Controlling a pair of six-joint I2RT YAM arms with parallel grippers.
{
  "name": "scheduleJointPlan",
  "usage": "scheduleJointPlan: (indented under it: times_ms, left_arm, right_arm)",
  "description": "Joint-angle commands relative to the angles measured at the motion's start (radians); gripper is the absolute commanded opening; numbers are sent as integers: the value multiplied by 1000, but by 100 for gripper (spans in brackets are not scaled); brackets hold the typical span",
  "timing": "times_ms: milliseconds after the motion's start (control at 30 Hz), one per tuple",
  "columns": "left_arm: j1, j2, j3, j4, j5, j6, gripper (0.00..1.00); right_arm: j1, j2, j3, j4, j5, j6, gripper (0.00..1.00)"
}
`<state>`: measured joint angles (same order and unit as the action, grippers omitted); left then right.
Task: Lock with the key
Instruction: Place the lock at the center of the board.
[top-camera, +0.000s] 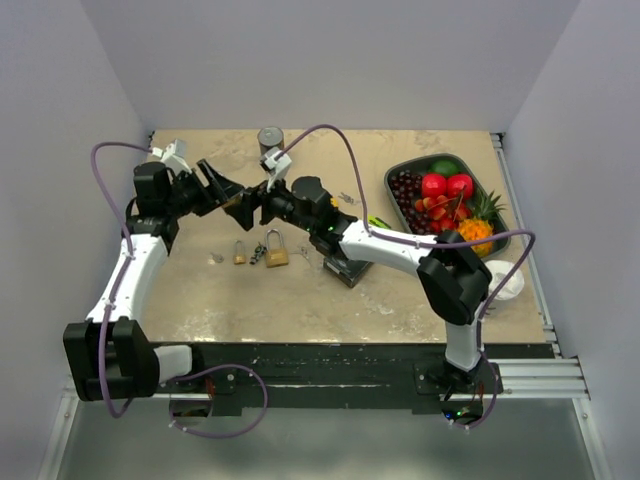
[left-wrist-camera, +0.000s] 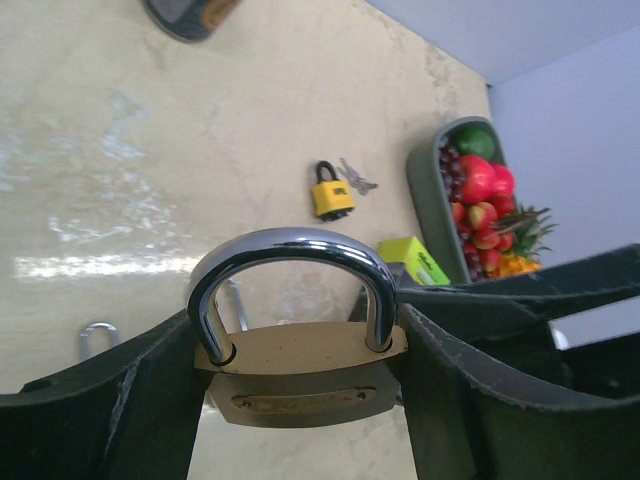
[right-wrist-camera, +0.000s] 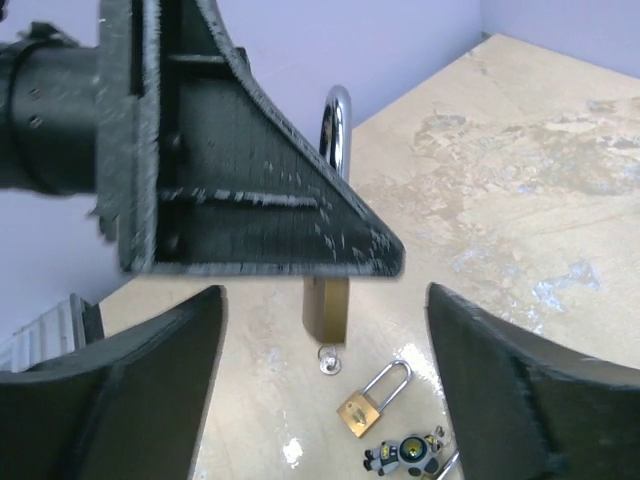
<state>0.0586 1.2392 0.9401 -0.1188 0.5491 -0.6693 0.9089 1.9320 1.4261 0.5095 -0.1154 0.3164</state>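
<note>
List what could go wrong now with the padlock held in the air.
The brass padlock is held only by the left gripper above the table; a slip would likely drop it. The right gripper, jaws open, is very close, so advancing might bump the padlock or left gripper.

The big padlock (left-wrist-camera: 300, 375) has a brass-gold body and a bright chrome shackle. Beyond it, a small padlock (left-wrist-camera: 331, 196) is yellow with a black shackle; a box (left-wrist-camera: 415, 262) is lime green. The table (left-wrist-camera: 150, 180) is mottled beige. Right of the big padlock, the tray (left-wrist-camera: 428, 205) is dark grey, its fruit (left-wrist-camera: 480, 180) red, green and orange.
</note>
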Motion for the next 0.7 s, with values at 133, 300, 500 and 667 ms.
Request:
scheduleJointPlan:
  times_ms: [133, 300, 500, 667]
  left_arm:
    - [109, 91, 247, -364, -18, 451, 0]
    - [121, 146, 270, -504, -130, 710, 0]
    - [147, 229, 246, -556, -250, 896, 0]
    - [158, 325, 250, -584, -311, 997, 0]
  right_arm:
    - [-15, -172, -116, -17, -82, -145, 99]
    - [-59, -228, -180, -74, -99, -180, 99]
    - [-100, -265, -225, -114, -104, -184, 99]
    - [-113, -269, -231, -131, -104, -192, 99]
